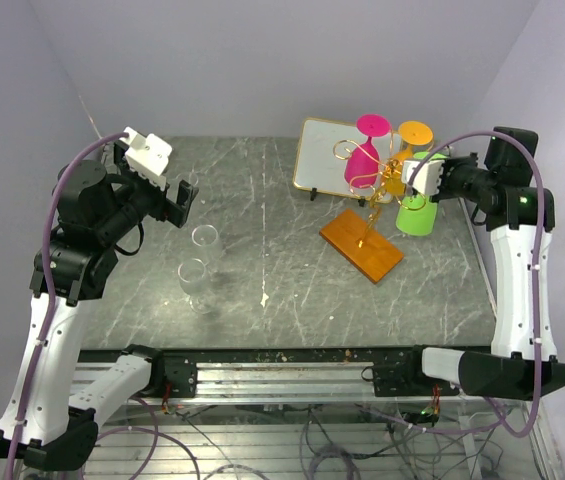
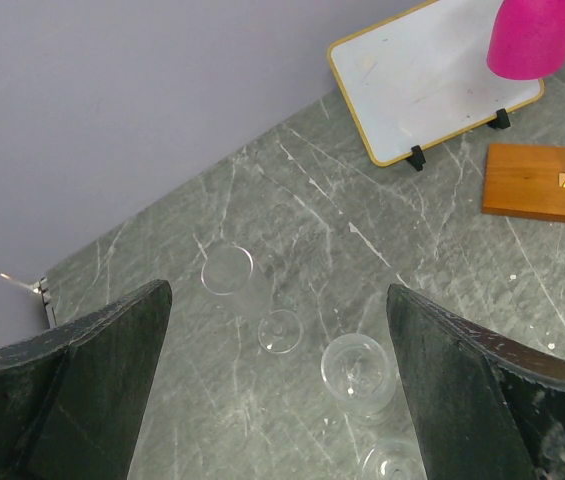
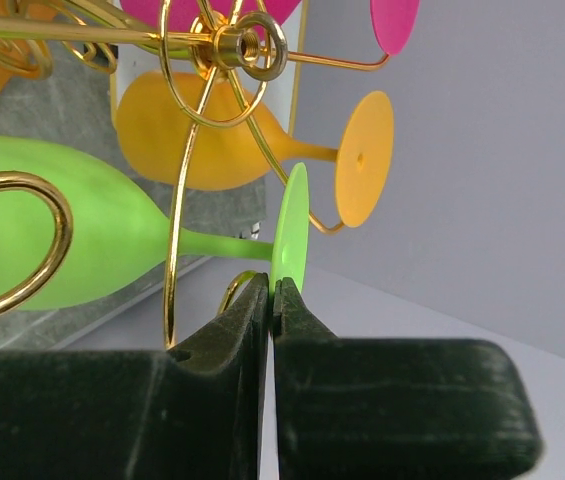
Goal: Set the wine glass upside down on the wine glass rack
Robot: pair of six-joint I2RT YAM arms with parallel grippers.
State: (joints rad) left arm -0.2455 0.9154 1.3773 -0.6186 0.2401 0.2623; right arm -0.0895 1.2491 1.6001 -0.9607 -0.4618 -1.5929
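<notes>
A green wine glass (image 3: 62,230) hangs bowl-down at the right side of the gold wire rack (image 1: 372,195), its stem running among the scrolled arms. My right gripper (image 3: 274,290) is shut on the edge of the glass's foot (image 3: 290,220); from above, the right gripper (image 1: 424,178) sits at the rack's right. A pink glass (image 1: 362,160) and an orange glass (image 1: 407,150) hang upside down on the rack. The rack's wooden base (image 1: 362,245) lies flat on the table. My left gripper (image 2: 280,300) is wide open, high over two clear glasses, holding nothing.
Two clear glasses (image 1: 205,243) (image 1: 194,285) are on the left part of the marble table (image 1: 292,290). A gold-framed white panel (image 1: 324,155) stands behind the rack. Grey walls close in at the back and sides.
</notes>
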